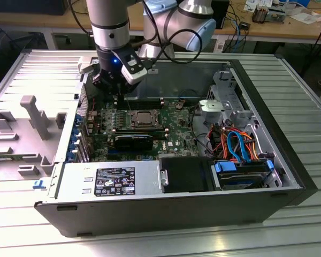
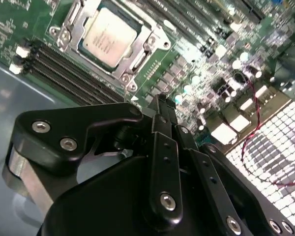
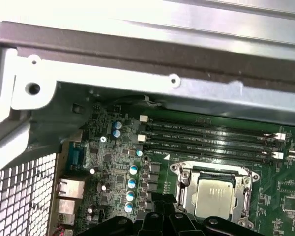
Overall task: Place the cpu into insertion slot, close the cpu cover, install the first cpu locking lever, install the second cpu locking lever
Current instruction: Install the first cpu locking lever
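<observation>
Hovering gripper point(image 1: 117, 92) with jaws together, cpu point(image 2: 109, 35) seated under cpu cover point(image 2: 137, 59), print unreadable.

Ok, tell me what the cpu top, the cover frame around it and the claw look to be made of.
The cpu: dull silver-grey metal top, judging by its flat matte sheen. The cpu cover: thin bright sheet metal, likely steel, with shiny stamped edges and lying flat around the chip. The claw: black matte links, anodised metal or hard plastic, joined by silver screws.

Dull silver metal cpu point(image 2: 109, 35), shiny metal cpu cover point(image 2: 137, 58).
</observation>
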Robot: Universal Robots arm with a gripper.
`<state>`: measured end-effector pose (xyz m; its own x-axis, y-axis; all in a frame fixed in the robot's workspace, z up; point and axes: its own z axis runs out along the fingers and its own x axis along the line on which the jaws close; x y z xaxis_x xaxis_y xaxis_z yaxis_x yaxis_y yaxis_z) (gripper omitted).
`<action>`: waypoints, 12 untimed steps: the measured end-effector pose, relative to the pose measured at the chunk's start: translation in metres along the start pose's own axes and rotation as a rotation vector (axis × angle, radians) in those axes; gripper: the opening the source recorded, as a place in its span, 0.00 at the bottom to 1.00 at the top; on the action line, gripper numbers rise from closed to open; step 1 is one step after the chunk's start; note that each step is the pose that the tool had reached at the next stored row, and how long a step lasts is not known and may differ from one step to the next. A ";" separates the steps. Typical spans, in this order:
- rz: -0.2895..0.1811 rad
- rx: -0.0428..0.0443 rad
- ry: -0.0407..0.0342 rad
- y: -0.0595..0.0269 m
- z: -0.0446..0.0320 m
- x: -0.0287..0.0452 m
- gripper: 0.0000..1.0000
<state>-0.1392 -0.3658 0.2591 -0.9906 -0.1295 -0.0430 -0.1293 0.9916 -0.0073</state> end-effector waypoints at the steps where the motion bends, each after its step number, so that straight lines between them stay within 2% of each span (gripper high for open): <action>1: 0.000 0.0002 -0.0008 0.0013 -0.0007 0.0005 0.11; 5: 0.000 0.0005 -0.0033 0.0105 -0.0037 0.0012 0.11; 9: 0.000 0.0009 -0.0032 0.0247 -0.0038 -0.0006 0.11; 12: 0.000 0.0010 -0.0032 0.0281 -0.0038 -0.0011 0.11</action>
<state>-0.1419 -0.3379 0.2627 -0.9905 -0.1294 -0.0461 -0.1292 0.9916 -0.0082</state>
